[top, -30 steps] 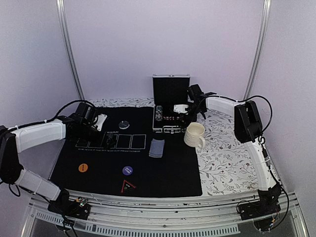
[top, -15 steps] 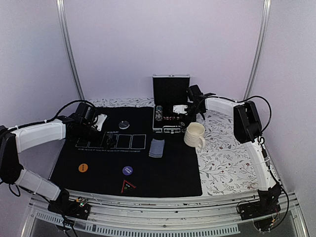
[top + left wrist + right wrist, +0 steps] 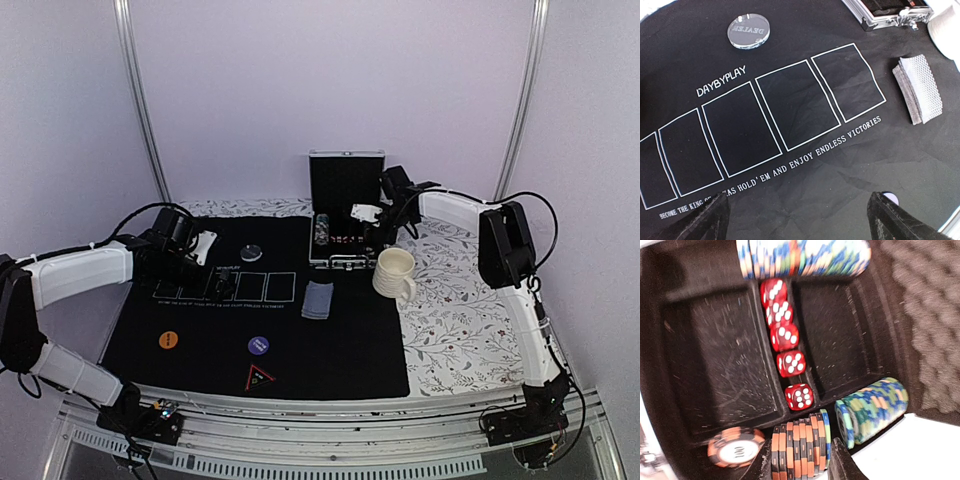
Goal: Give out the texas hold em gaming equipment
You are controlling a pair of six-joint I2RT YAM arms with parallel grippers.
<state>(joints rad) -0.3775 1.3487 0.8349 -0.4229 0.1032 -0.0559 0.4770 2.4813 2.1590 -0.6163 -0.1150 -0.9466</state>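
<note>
My right gripper (image 3: 802,467) is down in the open silver-edged case (image 3: 346,178). Its fingers are clamped on either side of a stack of orange-and-black poker chips (image 3: 799,445) standing on edge. Just beside that stack sit a roll of green-and-blue chips (image 3: 872,407) and one flat orange chip (image 3: 735,449). Five red dice (image 3: 789,342) fill the middle slot.

My left gripper (image 3: 797,217) hangs over the black felt mat (image 3: 330,350), fingers spread wide with nothing between them. On the mat I see the deck of cards (image 3: 919,89), the dealer button (image 3: 747,31), an orange button (image 3: 168,340) and a purple button (image 3: 258,346). The cream mug (image 3: 395,272) stands near the case's front right corner.
</note>
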